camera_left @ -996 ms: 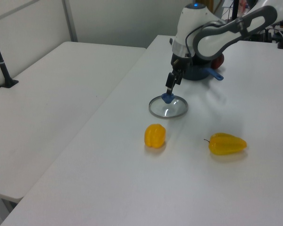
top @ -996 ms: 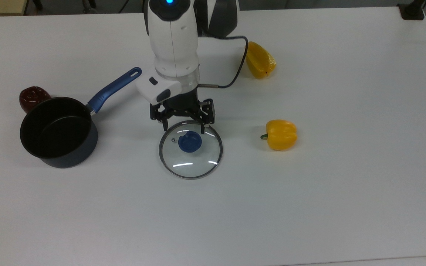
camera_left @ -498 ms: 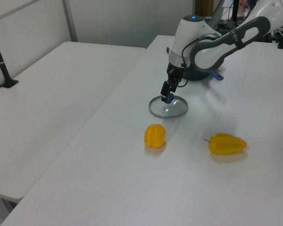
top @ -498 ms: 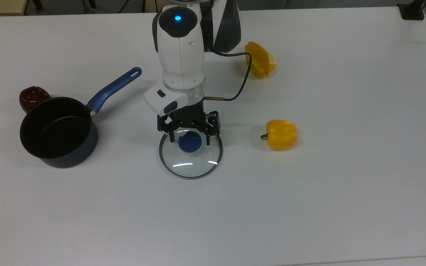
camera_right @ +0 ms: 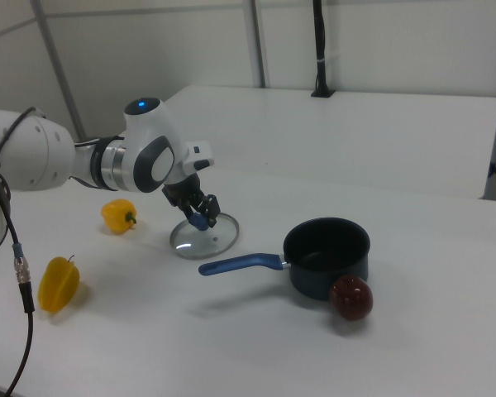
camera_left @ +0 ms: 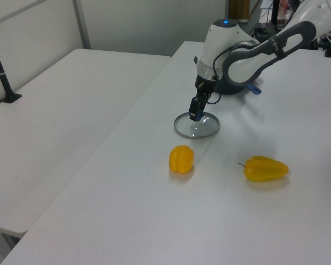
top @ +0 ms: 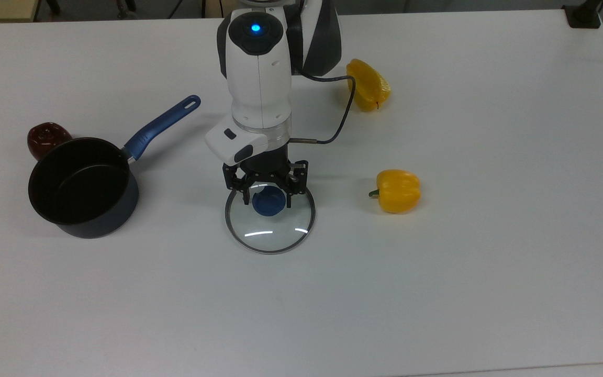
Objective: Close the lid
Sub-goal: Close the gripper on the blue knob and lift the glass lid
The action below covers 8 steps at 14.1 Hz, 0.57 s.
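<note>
The round glass lid (top: 271, 231) with a metal rim lies flat on the white table, its blue knob (top: 268, 203) at the centre. My gripper (top: 266, 197) points down over the knob, open, with one finger on each side and close to it. In the left view the gripper (camera_left: 193, 115) stands just above the lid (camera_left: 198, 128), and in the right view the gripper (camera_right: 200, 217) is over the lid (camera_right: 207, 239). The dark saucepan (top: 82, 186) with a blue handle (top: 161, 125) stands uncovered at the top view's left, a hand's width from the lid.
A yellow pepper (top: 398, 190) lies at the top view's right of the lid, and another yellow pepper (top: 367, 85) sits beside the arm's base. A dark red fruit (top: 46, 137) rests against the saucepan's far side. A black cable (top: 341, 118) loops from the wrist.
The arm moved forward and came down so that the fingers now straddle the blue knob. Over the last half second the fingers drew a little closer together. The lid has not moved.
</note>
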Available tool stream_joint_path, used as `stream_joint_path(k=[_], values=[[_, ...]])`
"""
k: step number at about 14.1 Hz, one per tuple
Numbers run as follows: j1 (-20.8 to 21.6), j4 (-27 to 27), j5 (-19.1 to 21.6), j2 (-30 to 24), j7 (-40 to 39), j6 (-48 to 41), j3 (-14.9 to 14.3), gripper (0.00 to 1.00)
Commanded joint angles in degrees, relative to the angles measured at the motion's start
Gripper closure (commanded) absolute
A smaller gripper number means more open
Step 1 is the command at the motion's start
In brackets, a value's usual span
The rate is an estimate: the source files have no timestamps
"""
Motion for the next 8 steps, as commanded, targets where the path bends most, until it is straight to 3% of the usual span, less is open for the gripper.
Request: stream_joint_path(k=[1, 3, 8], values=[[0.52, 0.09, -0.96, -0.53, 2.36, 0.73, -0.4, 0.39], [0.43, 0.09, -0.96, -1.5, 3.76, 0.11, -0.4, 0.44], [-0.09, 0.53, -0.61, -6.24, 6.93, -7.17, -0.57, 0.44]])
